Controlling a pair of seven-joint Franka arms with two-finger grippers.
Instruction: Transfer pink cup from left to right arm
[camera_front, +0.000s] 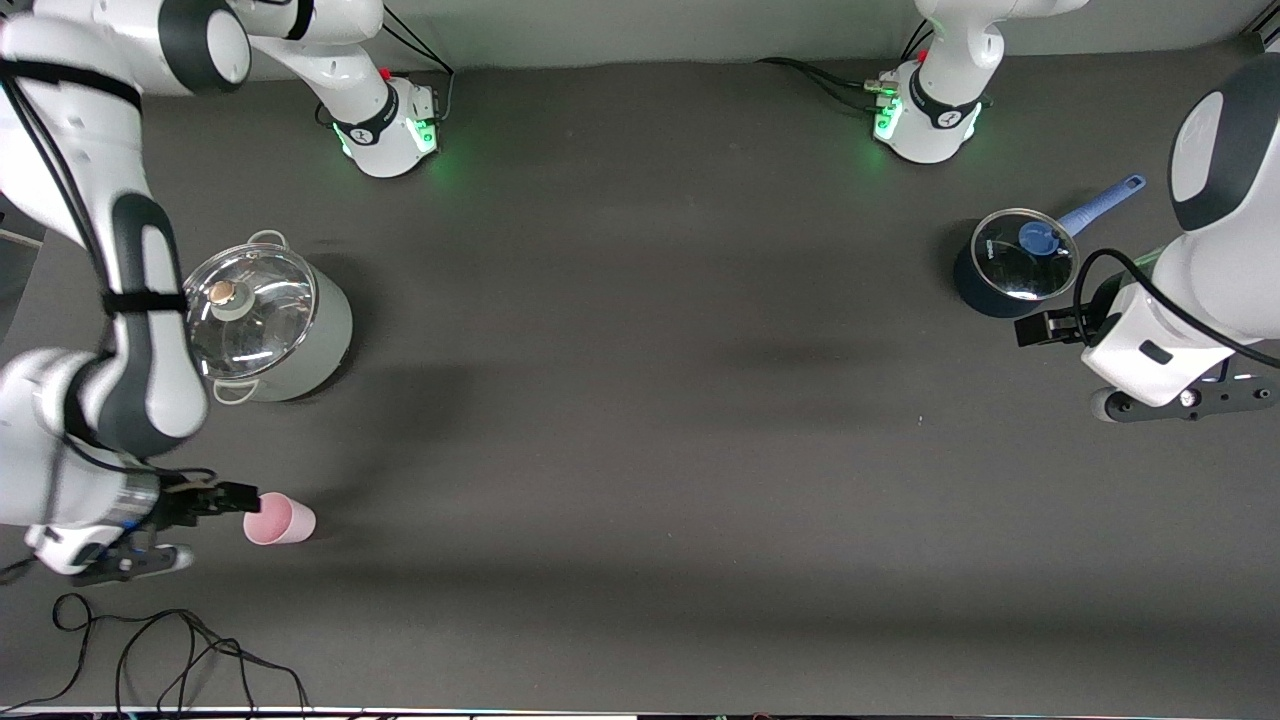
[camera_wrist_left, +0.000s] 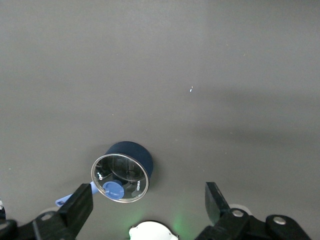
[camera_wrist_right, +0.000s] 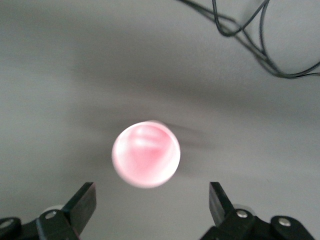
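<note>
The pink cup (camera_front: 279, 520) stands alone on the dark table toward the right arm's end, near the front camera. My right gripper (camera_front: 232, 496) hangs just beside and above it, open and empty, not touching it. In the right wrist view the cup (camera_wrist_right: 146, 154) shows as a blurred pink disc just ahead of the wide-open gripper (camera_wrist_right: 150, 202). My left gripper (camera_front: 1036, 328) is open and empty at the left arm's end of the table, high above it; its jaws stand wide apart in the left wrist view (camera_wrist_left: 148, 202).
A steel pot with a glass lid (camera_front: 265, 320) stands farther from the front camera than the cup. A dark blue pot with a glass lid and blue handle (camera_front: 1012, 262) sits at the left arm's end (camera_wrist_left: 124, 172). Black cables (camera_front: 180, 650) lie along the near edge.
</note>
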